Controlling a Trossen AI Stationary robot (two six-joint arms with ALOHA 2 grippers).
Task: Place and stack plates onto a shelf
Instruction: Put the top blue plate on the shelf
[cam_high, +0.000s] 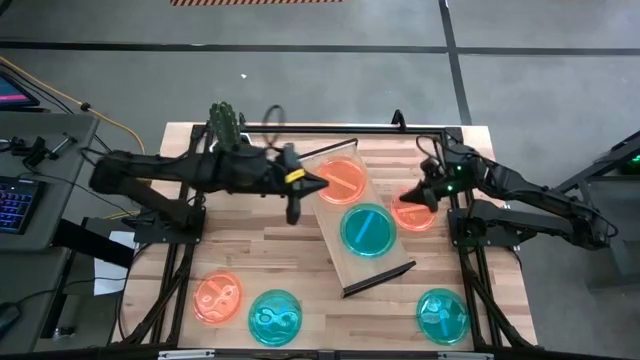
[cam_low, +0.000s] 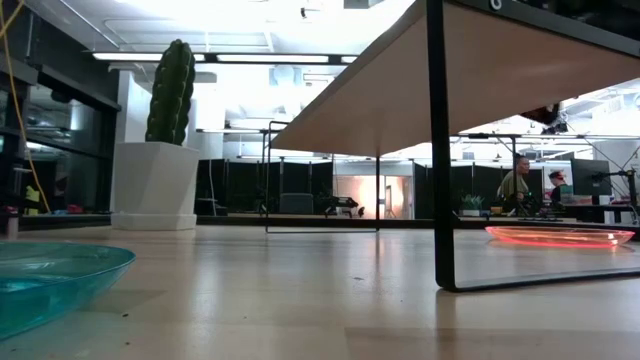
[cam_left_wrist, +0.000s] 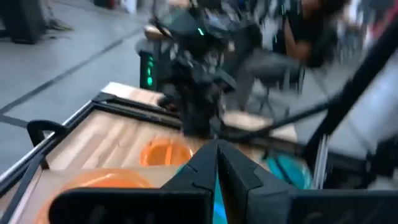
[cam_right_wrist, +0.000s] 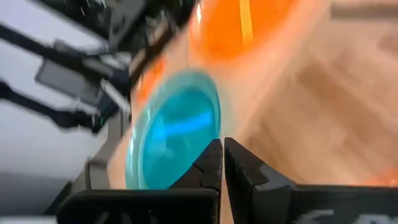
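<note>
We read the scene from the high view first: the long rectangular light-wood shelf (cam_high: 352, 240) with dark rails at its short ends lies slantwise across the middle of the table (cam_high: 300, 270), its long axis running from the far left toward the near right, and it already carries one round translucent orange plastic plate (cam_high: 344, 180) at its far end and one round translucent teal-blue plate (cam_high: 367, 229) beside it toward the middle, the near end being bare. The relation that matters to us is where the loose plates lie from the jaws: a second orange plate (cam_high: 412, 212) rests on the table just off the shelf's right edge, right beside the right gripper (cam_high: 424, 194), so we judge the right arm far the nearer to it, while the left gripper (cam_high: 296, 200) hangs at the shelf's left edge by the orange plate there. Three more plates wait along the near edge of the table: an orange one (cam_high: 217, 297) and a teal-blue one (cam_high: 275, 316) at the left, and a teal-blue one (cam_high: 441, 315) at the right, all well apart from both grippers. In the wrist views each arm's jaws stand pressed together with nothing between them. The left arm reaches level across from the left side with its wrist turned inward; the right arm is folded, elbow out to the right, gripper pointing at the shelf
</note>
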